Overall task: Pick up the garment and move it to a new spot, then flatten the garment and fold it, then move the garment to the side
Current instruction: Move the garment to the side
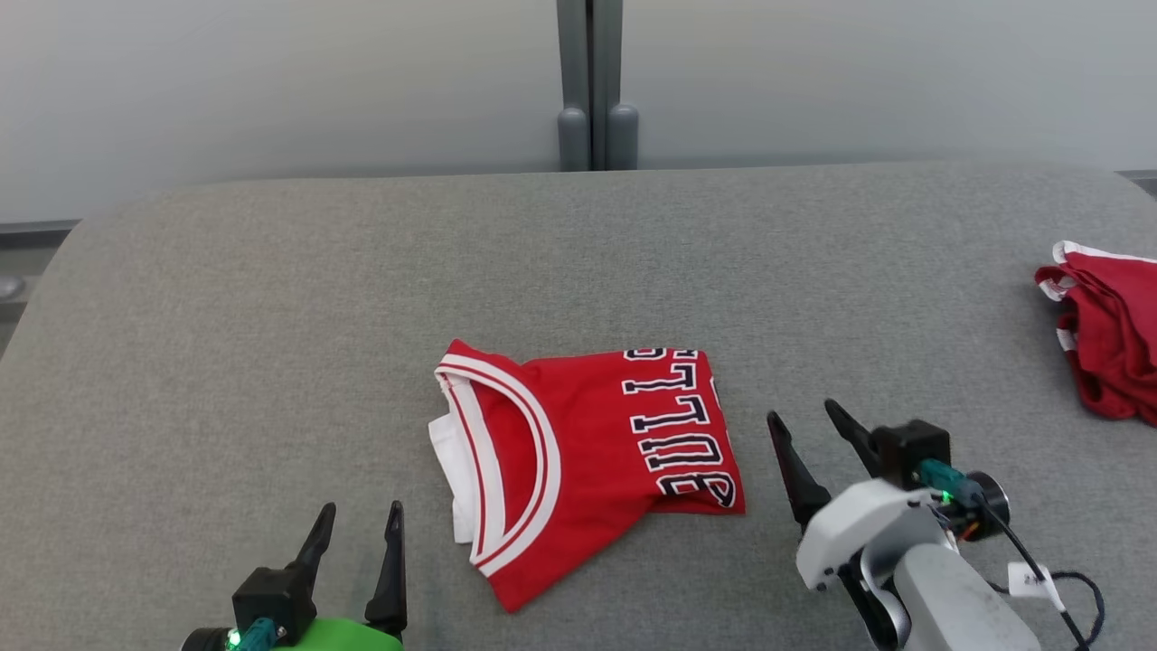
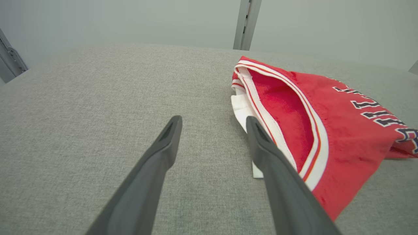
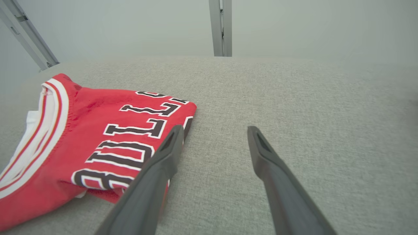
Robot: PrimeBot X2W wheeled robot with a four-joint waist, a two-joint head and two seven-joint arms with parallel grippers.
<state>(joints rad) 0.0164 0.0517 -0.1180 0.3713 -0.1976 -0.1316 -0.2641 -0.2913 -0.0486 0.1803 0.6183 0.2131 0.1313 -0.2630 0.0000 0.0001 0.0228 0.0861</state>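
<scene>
1. Where the grey surface [image 1: 271, 316] is midway between its left and right edges, a red jersey [image 1: 587, 452] lies folded. It is nearer the front edge than the back, with its white-trimmed neckline toward the left and its dark lettering toward the right.
2. The right claw [image 1: 802, 411] is just beside the jersey's right-hand fold, its fingers spread apart and holding nothing.
3. The left claw [image 1: 362, 511] is near the front edge, left of the neckline, also spread open and empty.
4. A second red garment [image 1: 1107, 334] lies bunched at the right edge, well apart from the jersey.
5. A grey post [image 1: 597, 86] stands behind the back edge.
</scene>
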